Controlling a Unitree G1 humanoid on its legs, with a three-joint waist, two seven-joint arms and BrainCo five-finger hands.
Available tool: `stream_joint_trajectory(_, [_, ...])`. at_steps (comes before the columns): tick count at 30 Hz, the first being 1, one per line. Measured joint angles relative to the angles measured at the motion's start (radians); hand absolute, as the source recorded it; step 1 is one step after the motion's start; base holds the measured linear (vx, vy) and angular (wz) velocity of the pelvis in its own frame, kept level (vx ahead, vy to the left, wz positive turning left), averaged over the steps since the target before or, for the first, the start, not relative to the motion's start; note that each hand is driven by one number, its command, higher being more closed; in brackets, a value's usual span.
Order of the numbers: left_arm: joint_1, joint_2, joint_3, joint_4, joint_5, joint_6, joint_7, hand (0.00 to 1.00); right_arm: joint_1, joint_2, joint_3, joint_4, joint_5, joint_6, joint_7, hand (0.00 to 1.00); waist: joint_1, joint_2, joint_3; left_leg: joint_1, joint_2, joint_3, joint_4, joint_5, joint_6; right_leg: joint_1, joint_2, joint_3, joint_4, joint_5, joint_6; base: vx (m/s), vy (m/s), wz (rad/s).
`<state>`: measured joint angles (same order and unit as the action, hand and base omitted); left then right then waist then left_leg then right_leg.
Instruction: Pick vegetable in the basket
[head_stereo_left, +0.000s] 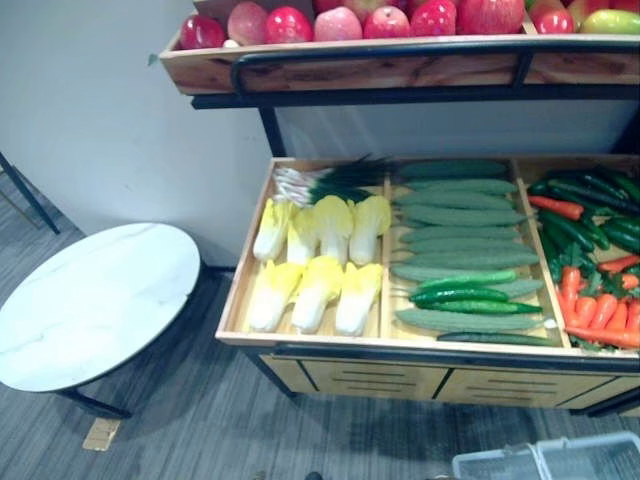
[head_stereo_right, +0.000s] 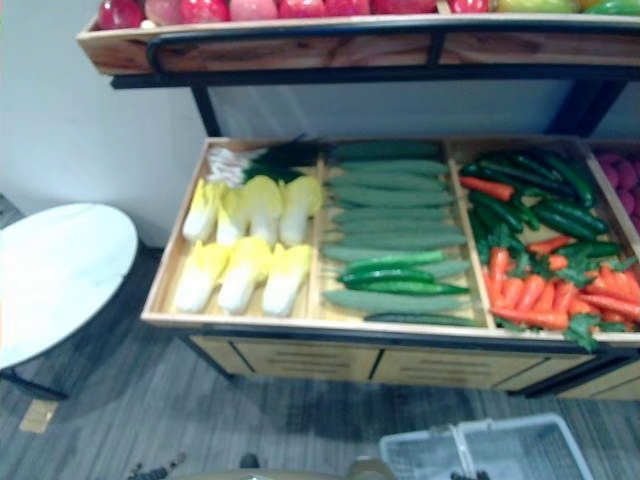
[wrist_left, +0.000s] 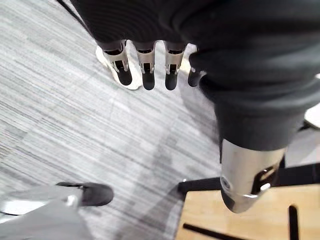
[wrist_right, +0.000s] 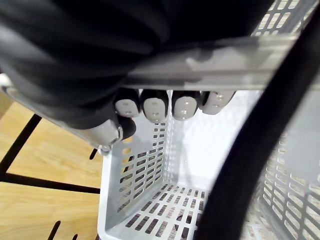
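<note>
left eye view shows me long green cucumbers (head_stereo_left: 460, 235) in the middle compartment of the wooden bench (head_stereo_left: 234, 298). the pale grey slotted plastic basket (wrist_right: 145, 170) hangs from my right robot hand (wrist_right: 155, 107), curled round its handle (wrist_right: 225, 70). my left robot hand (wrist_left: 145, 65) hangs slack-fingered over grey carpet (wrist_left: 60, 125).

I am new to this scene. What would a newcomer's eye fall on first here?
First, the wooden tray: pale yellow cabbages on its left, long cucumbers in the middle, orange carrots on the right, with red apples on the shelf above. A round white table stands left of it. The right hand is curled round the handle of a white basket low at the right.
</note>
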<state>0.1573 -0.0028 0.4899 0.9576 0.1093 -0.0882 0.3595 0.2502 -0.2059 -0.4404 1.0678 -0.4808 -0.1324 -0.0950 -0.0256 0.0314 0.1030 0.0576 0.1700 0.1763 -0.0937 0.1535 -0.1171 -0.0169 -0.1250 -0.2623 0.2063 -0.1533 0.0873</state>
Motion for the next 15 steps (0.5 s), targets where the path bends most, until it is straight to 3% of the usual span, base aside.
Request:
stream_joint_trajectory(2, [0.016,-0.021,-0.003,-0.125,0.002,-0.007,0.038,0.0,0.031,0.022,-0.03,0.0,0.012,0.006,-0.012,1.0,0.002,0.012,-0.009,0.0,0.01,0.021,0.0,-0.046,0.007,0.003,0.0,-0.008,0.005,0.003,0.005,-0.06,0.098,0.1])
stream_joint_trajectory(7, [0.071,-0.028,-0.07,-0.439,0.053,-0.029,0.103,0.0,0.066,0.07,-0.028,-0.039,0.012,0.021,-0.021,1.0,0.005,-0.005,-0.024,0.015,-0.004,0.097,-0.006,-0.073,0.013,0.002,-0.013,0.039,-0.018,0.034,0.022,-0.05,0.083,-0.29])
stream_joint_trajectory(15, [0.064,-0.037,-0.222,-0.749,0.193,-0.033,0.116,0.0,0.093,0.07,0.0,-0.064,0.012,0.023,-0.026,1.0,-0.001,0.0,-0.048,0.054,0.002,0.207,-0.006,-0.099,0.011,-0.014,-0.002,0.109,-0.033,0.055,0.024,0.04,0.026,-0.36])
